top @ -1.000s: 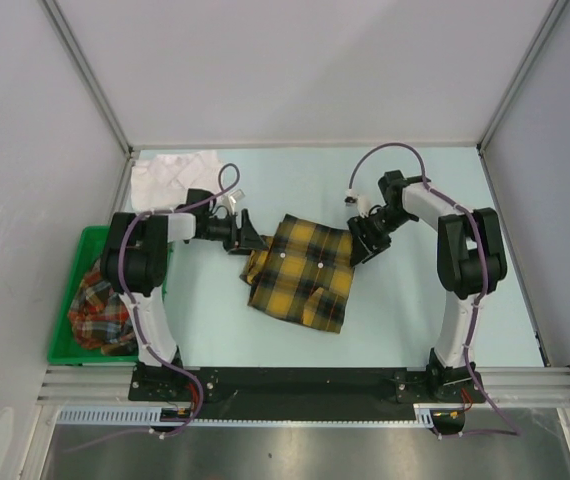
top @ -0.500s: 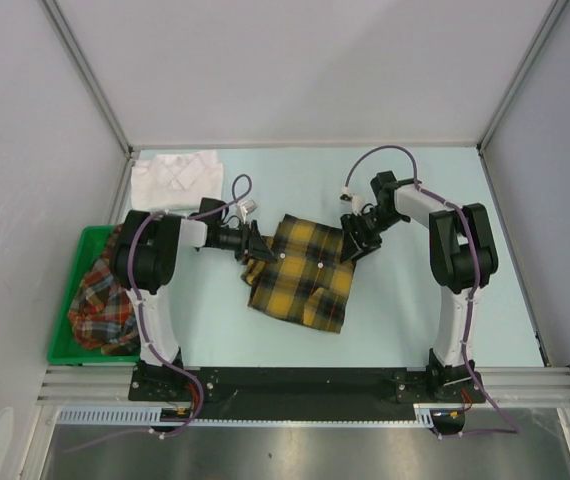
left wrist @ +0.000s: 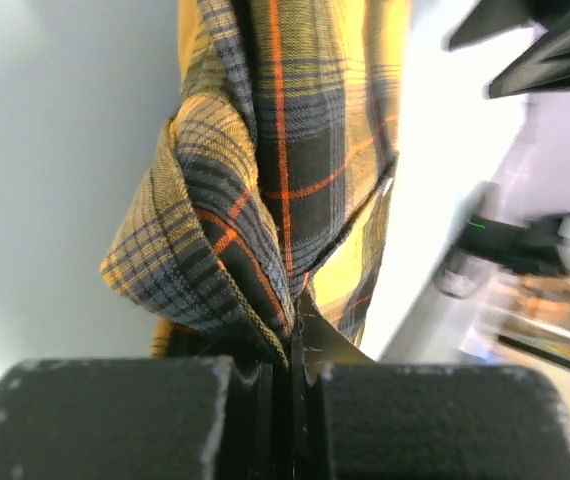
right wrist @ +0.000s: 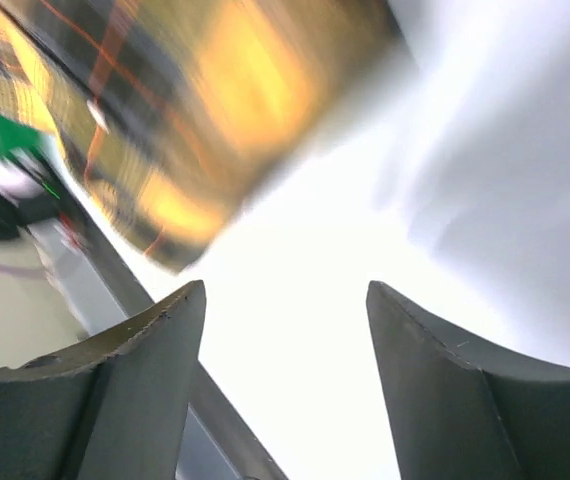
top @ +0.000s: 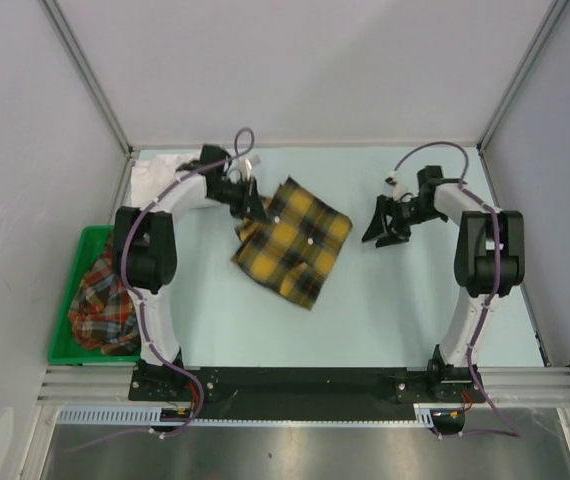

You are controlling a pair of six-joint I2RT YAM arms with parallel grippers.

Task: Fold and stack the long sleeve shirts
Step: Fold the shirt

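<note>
Your left gripper [top: 252,201] pinches the limp, light yellow plaid shirt [top: 295,243] by its bunched edge toward the bench's far edge, your right gripper [top: 381,232] gapes empty, so take the opposite edge.

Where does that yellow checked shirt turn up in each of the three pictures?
Top external: yellow plaid shirt mid-table, left of centre.
Left wrist: fills the upper middle, pinched by the left gripper.
Right wrist: blurred, upper left.
Shared landmark: the left gripper clamping the shirt's corner, in the top and left wrist views.

Right wrist view blurs the yellow plaid shirt [right wrist: 185,100] — left arm [top: 180,198] half-hides the white shirt [top: 150,178].
</note>
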